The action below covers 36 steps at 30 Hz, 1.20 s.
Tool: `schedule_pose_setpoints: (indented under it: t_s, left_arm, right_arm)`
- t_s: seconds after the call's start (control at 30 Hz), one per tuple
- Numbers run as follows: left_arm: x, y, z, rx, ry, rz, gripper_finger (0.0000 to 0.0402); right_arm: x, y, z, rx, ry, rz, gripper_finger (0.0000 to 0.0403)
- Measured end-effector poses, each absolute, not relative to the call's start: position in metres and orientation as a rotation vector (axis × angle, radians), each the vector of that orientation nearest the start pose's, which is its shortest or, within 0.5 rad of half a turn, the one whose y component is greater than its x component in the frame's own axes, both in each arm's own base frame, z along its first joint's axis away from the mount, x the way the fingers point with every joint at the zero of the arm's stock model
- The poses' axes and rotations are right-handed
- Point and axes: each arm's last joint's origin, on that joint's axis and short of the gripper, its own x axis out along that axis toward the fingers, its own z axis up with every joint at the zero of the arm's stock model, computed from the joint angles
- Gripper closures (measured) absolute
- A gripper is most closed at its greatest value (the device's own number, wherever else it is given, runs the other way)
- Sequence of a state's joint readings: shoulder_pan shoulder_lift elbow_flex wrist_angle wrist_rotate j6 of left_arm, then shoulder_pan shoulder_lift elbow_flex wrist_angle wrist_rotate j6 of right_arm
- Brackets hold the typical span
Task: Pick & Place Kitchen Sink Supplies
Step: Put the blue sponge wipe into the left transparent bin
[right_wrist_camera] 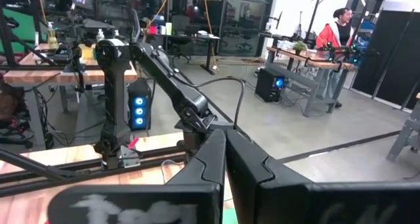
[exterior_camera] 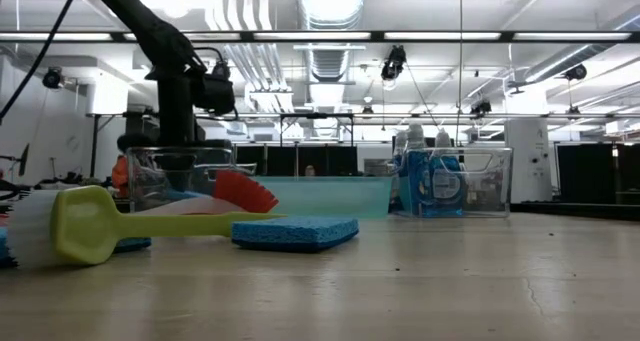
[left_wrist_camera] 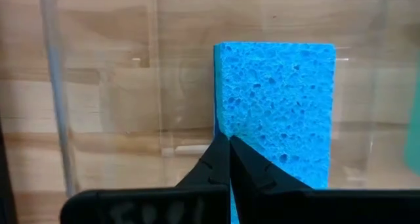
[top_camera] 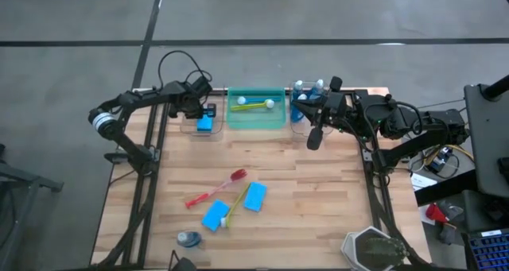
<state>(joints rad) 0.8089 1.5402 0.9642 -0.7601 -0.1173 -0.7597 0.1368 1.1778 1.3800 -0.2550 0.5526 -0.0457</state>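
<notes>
Nearest us lay a yellow long-handled dish brush (exterior_camera: pixel 95 224) awaiting sorting. We found the left gripper (left_wrist_camera: pixel 228 159) clenched, empty, over the flat blue sponge (left_wrist_camera: pixel 275 109) already binned; right gripper (right_wrist_camera: pixel 225 159) clenched, idle.

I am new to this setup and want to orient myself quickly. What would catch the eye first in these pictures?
The left gripper hangs over the clear bin at the table's far edge, fingers shut, just above a blue sponge lying inside it. Next to it, the green bin holds two dish brushes. On the near half of the table, a red brush, two more sponges and one bottle lie loose.
</notes>
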Motion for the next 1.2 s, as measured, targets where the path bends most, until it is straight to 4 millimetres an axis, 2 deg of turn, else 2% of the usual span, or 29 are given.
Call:
schedule_pose_setpoints:
  t_s: [0.43,0.83,1.0,1.2]
  left_arm:
    - [0.186,0.2,0.187,-1.064,0.936,1.256,0.0398]
    - [0.186,0.198,0.191,-1.128,0.907,1.224,0.0314]
    - [0.183,0.194,0.204,-1.136,0.851,1.195,0.0289]
    - [0.178,0.179,0.237,-1.097,0.702,1.142,0.0276]
  right_arm:
    - [0.239,0.018,0.45,-0.073,0.062,-0.414,0.0394]
    - [0.239,0.018,0.45,-0.07,0.062,-0.414,0.0394]
    - [0.239,0.018,0.45,-0.072,0.062,-0.414,0.0394]
    - [0.239,0.018,0.45,-0.071,0.062,-0.414,0.0394]
